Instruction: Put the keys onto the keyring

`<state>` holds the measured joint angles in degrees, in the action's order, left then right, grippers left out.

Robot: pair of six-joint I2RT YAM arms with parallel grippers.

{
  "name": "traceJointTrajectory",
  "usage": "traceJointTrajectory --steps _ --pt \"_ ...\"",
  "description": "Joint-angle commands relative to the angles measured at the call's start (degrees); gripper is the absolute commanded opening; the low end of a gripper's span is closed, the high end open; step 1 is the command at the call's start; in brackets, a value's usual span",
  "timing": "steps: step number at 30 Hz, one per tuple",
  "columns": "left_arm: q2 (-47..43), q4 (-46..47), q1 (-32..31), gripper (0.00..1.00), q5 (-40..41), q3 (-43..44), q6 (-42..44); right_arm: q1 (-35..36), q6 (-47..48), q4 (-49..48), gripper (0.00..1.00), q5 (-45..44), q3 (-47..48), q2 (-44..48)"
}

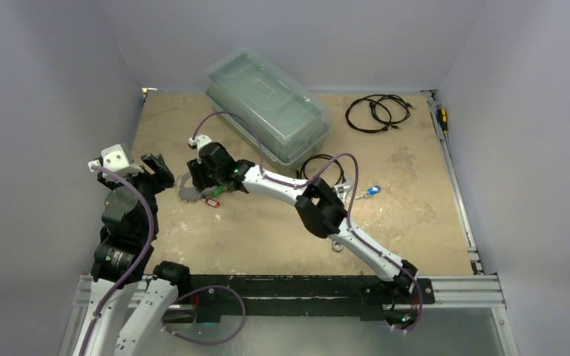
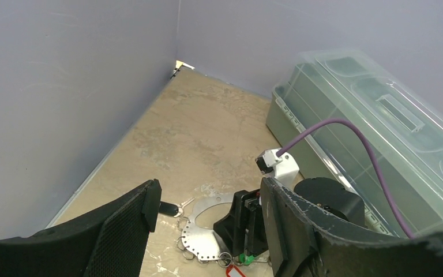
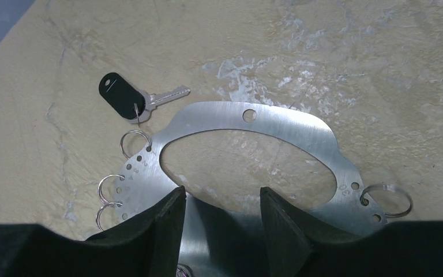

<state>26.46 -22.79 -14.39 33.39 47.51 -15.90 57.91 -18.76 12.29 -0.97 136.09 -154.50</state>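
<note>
keyring [image 3: 288,124] on table [image 1: 415,222], left of centre, key [image 3: 150,101] just left of it, box [image 1: 267,104] behind, cables [image 1: 377,113] far right

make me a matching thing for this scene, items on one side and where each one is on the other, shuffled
Items:
1. keyring
2. black-tagged key
3. blue-tagged key
4. clear lidded box

Places:
A. lying just beyond the metal loop, near its row of small rings
B. at the far side of the table, lid shut
C. right under the right gripper, which straddles its near band
D. alone, to the right of the right arm

Pairs: 1-C, 2-A, 3-D, 4-B
</note>
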Motion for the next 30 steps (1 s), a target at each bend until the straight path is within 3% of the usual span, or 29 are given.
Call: traceJointTrajectory --steps 1,11,17,30 --pt "0.43 1.56 -0.45 0.65 -0.77 -0.04 -0.37 0.27 1.25 -0.91 0.54 -1.28 1.29 -0.05" --pt "1.14 1.6 -0.99 0.65 -0.91 -0.09 -0.12 0.27 2.68 2.48 0.54 -1.13 -15.95 8.75" --pt "1.4 1.52 -1.31 0.65 -0.78 -0.11 -0.01 0.27 3.8 -1.42 0.57 -3.84 -32.38 18.14" --pt "1.93 1.52 -1.77 0.65 -0.91 -0.09 0.17 0.36 4.87 -3.06 0.56 -7.57 -54.76 31.6"
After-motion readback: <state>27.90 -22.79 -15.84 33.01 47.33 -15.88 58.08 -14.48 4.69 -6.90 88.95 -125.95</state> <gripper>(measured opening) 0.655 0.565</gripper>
